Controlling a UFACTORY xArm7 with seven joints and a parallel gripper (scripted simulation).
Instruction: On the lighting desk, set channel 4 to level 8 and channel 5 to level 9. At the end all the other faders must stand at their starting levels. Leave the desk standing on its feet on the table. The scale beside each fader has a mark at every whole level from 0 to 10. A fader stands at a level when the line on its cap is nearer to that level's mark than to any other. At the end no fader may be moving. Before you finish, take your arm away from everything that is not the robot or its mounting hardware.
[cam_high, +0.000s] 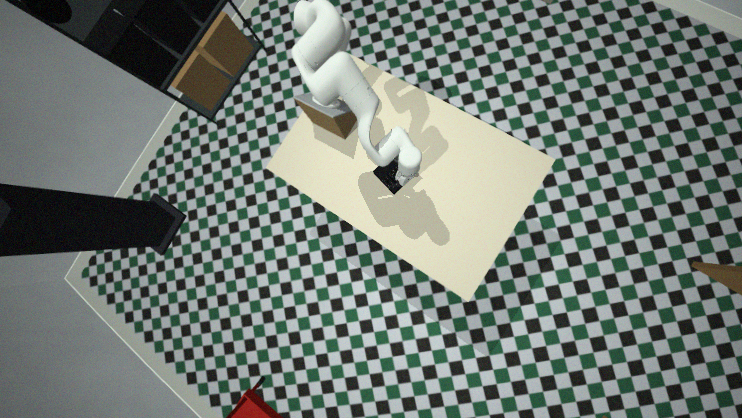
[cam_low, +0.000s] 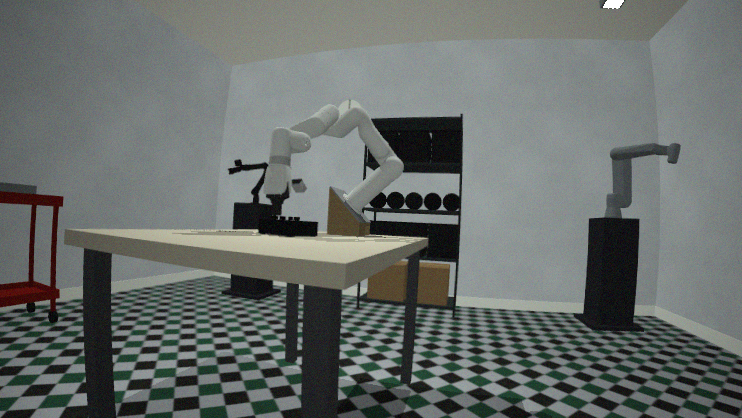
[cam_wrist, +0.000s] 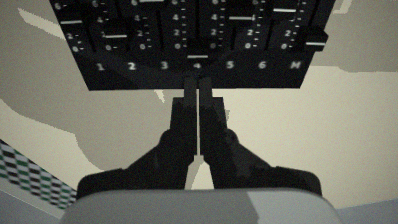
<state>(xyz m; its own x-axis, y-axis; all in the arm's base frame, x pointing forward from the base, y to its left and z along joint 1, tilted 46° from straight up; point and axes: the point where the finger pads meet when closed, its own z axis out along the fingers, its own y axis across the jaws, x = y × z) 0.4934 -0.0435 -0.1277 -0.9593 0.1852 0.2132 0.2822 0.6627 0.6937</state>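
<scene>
The lighting desk (cam_wrist: 197, 42) sits on the cream tabletop (cam_wrist: 310, 130), its black face filling the upper part of the wrist view, with the labels 1 to 6 and M running along its near edge. Going left to right across that face: the channel 1 fader cap (cam_wrist: 71, 22) shows its white line near the 4 mark; the channel 2 cap (cam_wrist: 116, 36) has its line about level with the 2 mark; the channel 3 cap (cam_wrist: 151, 1) sits high, at the top edge of the picture, above the 6 mark. The channel 4 cap (cam_wrist: 197, 55) is at the very bottom of its slot, its line below the 0 mark and just above the printed 4. The channel 5 cap (cam_wrist: 242, 18) lies near the 4 mark, the channel 6 cap (cam_wrist: 285, 10) somewhat higher, though its exact level is hard to read, and the cap of the M fader (cam_wrist: 315, 44) stands low at the right edge.

The gripper (cam_wrist: 198, 82) hangs just in front of the desk's near edge, in line with channel 4. Its jaws are clenched together with nothing between them, their tips just below the channel 4 cap; whether they touch it cannot be told.

From the exterior view the desk (cam_low: 288, 226) stands flat on the tabletop beside the arm's wooden base wedge (cam_low: 345, 213).
</scene>
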